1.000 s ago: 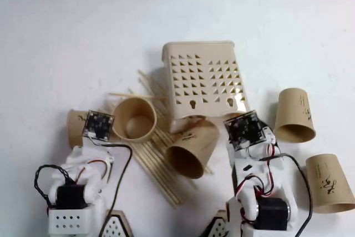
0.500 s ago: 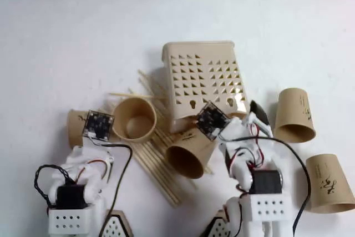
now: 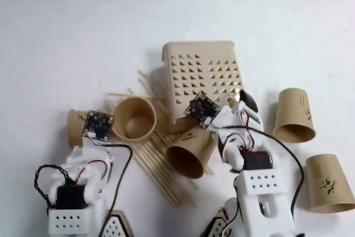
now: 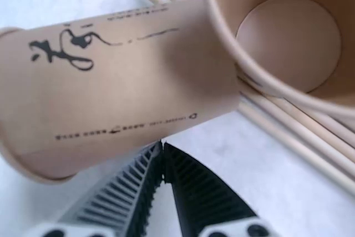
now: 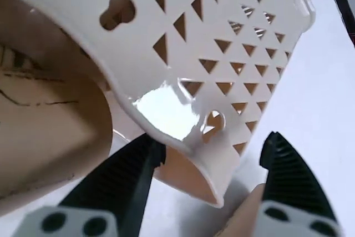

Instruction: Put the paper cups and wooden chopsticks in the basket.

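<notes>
The cream perforated basket (image 3: 199,76) lies on its side mid-table. My right gripper (image 3: 239,104) (image 5: 208,165) is open at its near right corner, with the basket's rim (image 5: 183,131) between the fingers. A paper cup (image 3: 191,148) (image 5: 44,131) lies at the basket's mouth, beside that gripper. My left gripper (image 4: 162,147) is shut and holds nothing, its tips just short of a lying paper cup (image 4: 111,81) (image 3: 75,127). Another cup (image 3: 134,117) (image 4: 277,31) stands open-side up over the wooden chopsticks (image 3: 161,159) (image 4: 294,131).
Two more paper cups lie on their sides at the right, one (image 3: 294,115) near the basket and one (image 3: 330,181) by the front edge. The white table (image 3: 83,43) is bare behind and left of the basket.
My right arm has swung forward and to the left, bringing its open gripper up to the basket's near right corner. The left arm, the cups and the chopsticks have stayed put.
</notes>
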`<act>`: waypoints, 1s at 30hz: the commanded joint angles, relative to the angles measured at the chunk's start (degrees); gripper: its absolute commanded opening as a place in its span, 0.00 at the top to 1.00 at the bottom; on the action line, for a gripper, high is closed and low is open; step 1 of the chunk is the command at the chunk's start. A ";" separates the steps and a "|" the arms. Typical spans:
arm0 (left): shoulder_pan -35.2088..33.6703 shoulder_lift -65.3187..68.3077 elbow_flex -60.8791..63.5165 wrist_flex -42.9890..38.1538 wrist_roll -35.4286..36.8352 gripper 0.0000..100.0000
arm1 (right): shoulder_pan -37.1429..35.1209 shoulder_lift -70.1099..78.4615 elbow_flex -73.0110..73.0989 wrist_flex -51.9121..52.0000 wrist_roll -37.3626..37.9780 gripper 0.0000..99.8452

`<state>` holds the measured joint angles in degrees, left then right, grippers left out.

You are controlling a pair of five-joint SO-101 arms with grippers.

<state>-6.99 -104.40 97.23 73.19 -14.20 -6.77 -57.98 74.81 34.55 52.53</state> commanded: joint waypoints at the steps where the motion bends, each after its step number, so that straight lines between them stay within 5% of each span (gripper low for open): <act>1: 0.48 0.04 -0.26 0.26 0.44 0.97 | 0.04 4.35 -2.37 -8.13 0.09 0.73; 8: 0.48 0.04 -0.26 0.26 0.44 0.97 | 0.13 4.00 -2.73 -16.04 0.09 0.98; 19: 0.48 0.04 -0.26 0.26 0.35 0.97 | 3.03 -1.19 -12.92 -16.22 -7.12 0.98; 30: 0.48 0.04 -0.26 0.26 0.35 0.97 | 2.95 16.31 -32.09 -15.25 -6.86 0.98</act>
<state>-6.99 -104.40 97.23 73.19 -14.20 -4.22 -46.64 53.01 19.08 46.02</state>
